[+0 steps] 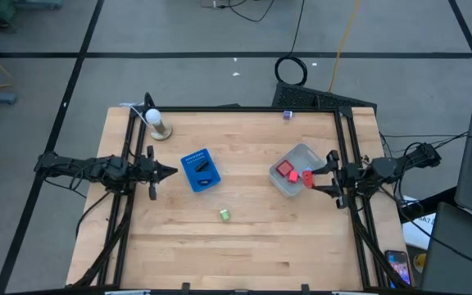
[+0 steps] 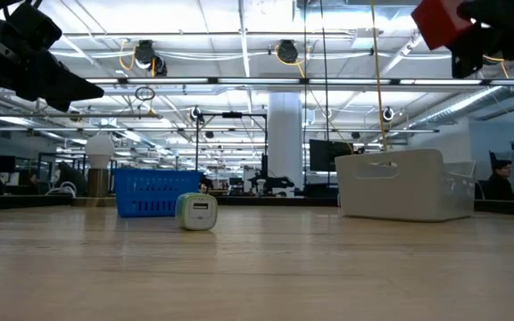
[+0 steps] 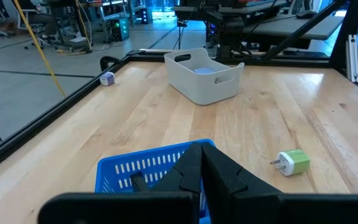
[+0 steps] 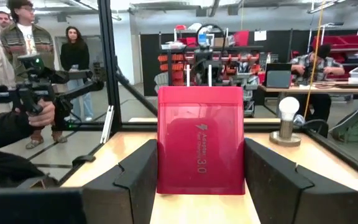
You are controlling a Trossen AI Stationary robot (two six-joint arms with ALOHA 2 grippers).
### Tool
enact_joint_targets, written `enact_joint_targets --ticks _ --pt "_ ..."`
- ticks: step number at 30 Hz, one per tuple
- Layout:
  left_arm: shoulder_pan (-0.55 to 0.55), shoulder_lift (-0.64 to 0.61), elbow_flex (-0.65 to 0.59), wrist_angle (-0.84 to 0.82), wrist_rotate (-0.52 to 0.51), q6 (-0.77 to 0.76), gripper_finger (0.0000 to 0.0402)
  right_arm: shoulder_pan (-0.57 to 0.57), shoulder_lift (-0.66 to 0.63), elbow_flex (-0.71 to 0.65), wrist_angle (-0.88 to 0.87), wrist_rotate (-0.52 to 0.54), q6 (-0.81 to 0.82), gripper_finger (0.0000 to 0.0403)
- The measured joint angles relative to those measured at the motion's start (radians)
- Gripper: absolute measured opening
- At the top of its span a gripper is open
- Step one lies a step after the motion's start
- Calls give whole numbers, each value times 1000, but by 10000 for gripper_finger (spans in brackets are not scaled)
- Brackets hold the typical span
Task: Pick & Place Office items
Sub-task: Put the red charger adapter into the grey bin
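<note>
The right gripper (image 1: 311,177), its jaws clamped on a flat red block (image 4: 200,140) held upright, hangs above the clear tub's (image 1: 300,153) right rim, while the left gripper (image 1: 168,171) waits clenched and empty just left of the blue tray (image 1: 189,157).

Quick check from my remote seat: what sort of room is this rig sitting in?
Likely a robotics lab or workshop. Beyond the wooden table the right wrist view shows shelves of red bins, a person at a workbench, and onlookers by the frame.
</note>
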Motion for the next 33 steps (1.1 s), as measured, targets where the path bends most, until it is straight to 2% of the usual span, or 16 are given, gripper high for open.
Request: enact_joint_targets --ticks 6,15,22,33 --pt "0 0 0 0 0 0 15 0 133 146 -119 119 1 191" --pt "0 0 0 0 0 4 15 -18 398 433 -453 282 127 191" --pt "0 0 0 1 0 -5 15 -127 533 573 -705 272 266 191" --pt "0 0 0 0 0 -5 15 -369 733 598 -865 25 317 191"
